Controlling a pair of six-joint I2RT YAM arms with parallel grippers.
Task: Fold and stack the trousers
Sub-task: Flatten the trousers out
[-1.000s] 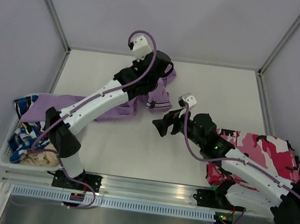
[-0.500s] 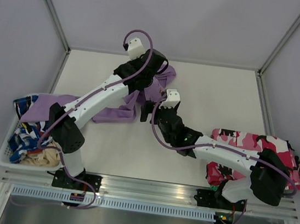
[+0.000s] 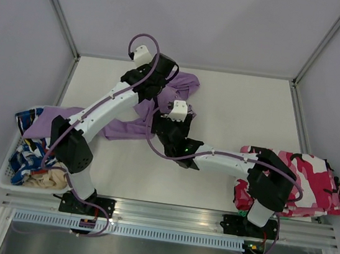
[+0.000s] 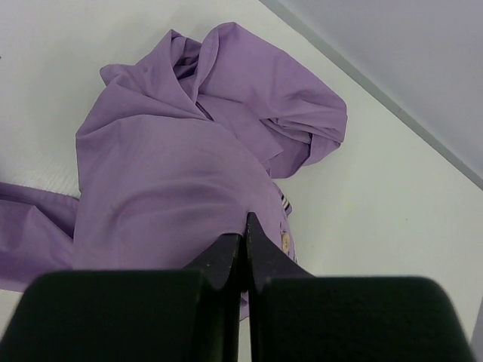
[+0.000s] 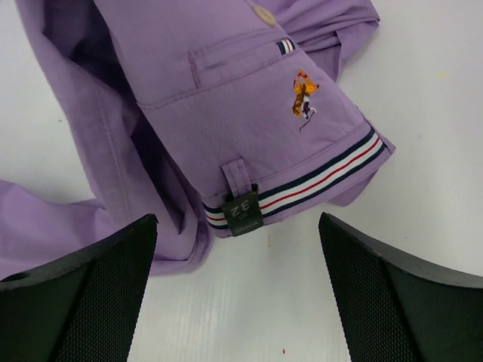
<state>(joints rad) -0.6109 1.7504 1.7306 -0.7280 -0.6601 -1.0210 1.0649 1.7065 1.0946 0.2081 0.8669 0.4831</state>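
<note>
Pinching the trousers (image 4: 173,166), left gripper (image 4: 245,220) hovers over grey-walled white table (image 3: 242,105) — right gripper (image 5: 235,222) agape.

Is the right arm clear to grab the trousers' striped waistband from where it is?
Probably yes: the right claw is open just over the striped waistband of the trousers, with nothing between them.

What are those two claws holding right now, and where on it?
The left gripper pinches the purple trousers by a fold away from the waistband; the right gripper is open, holding nothing.
</note>
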